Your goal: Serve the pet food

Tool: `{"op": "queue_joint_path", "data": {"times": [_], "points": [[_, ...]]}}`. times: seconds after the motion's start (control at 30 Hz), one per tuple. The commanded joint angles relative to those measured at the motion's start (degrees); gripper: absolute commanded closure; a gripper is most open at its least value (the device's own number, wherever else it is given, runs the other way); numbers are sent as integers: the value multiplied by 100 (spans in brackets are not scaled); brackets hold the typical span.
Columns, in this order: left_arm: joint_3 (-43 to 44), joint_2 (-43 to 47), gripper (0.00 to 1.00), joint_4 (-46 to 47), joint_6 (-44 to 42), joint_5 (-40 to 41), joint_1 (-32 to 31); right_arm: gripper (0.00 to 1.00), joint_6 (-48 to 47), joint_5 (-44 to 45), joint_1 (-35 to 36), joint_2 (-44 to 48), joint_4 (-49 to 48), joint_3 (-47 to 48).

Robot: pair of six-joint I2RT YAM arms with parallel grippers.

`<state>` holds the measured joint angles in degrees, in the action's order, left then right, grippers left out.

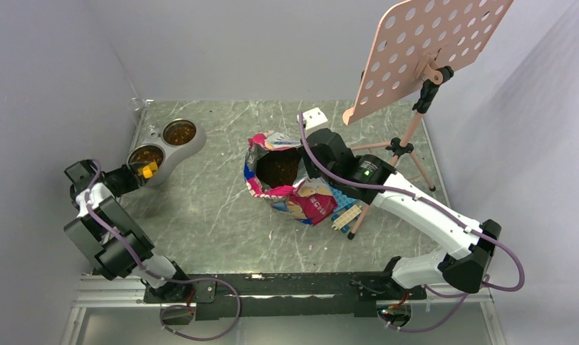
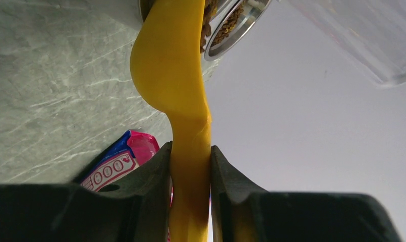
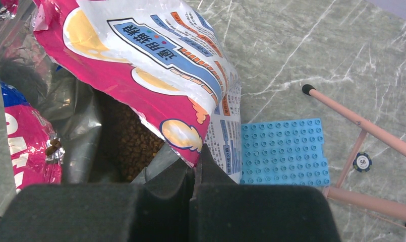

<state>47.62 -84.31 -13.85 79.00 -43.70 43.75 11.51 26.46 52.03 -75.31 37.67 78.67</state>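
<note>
The pet food [image 1: 279, 167] is brown kibble inside the opened pink pouch [image 1: 304, 200] at mid-table; in the right wrist view the kibble [image 3: 130, 143] shows through the pouch [image 3: 155, 65] mouth. More kibble fills both steel bowls [image 1: 179, 132] in the grey stand [image 1: 182, 155] at far left. My left gripper [image 2: 190, 147] is shut on the handle of the yellow scoop [image 2: 173, 75], whose head sits at the near bowl's rim [image 2: 236, 25]. From above, the scoop [image 1: 149, 170] shows at that bowl's edge. My right gripper [image 3: 197, 160] is shut on the pouch's torn edge, holding it open.
A pink perforated stand [image 1: 430, 50] on tripod legs [image 1: 408, 144] rises at the back right. A blue studded plate [image 3: 284, 151] and a cream brick [image 1: 346, 215] lie beside the pouch. The white block [image 1: 315, 115] behind it is part of my right arm. A clear cup [image 2: 372, 35] stands near the bowls.
</note>
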Motion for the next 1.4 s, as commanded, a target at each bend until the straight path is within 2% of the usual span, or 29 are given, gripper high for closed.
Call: {"op": "queue_joint_path", "data": {"times": [0.0,0.17,0.27,0.47,0.9,1.1,1.37], "points": [[613,-255,100,-1425,-105,380,-213,100,-63,-11,-35,29,-216,116],[1797,-720,100,-3139,-147,849,-409,100,-53,-10,-32,65,-216,79],[2451,-1044,100,-3710,-115,962,-490,100,-54,15,-35,102,-208,57],[3173,-1359,100,-4417,219,1077,-644,100,-50,52,-34,170,-190,17],[4517,-1582,100,-5101,581,1121,-806,100,-28,44,-44,203,-181,28],[4622,-1508,100,-5200,684,1119,-806,100,-17,39,-42,220,-151,52],[4342,-1251,100,-5215,711,1099,-806,100,14,18,-42,270,-104,77]]}}
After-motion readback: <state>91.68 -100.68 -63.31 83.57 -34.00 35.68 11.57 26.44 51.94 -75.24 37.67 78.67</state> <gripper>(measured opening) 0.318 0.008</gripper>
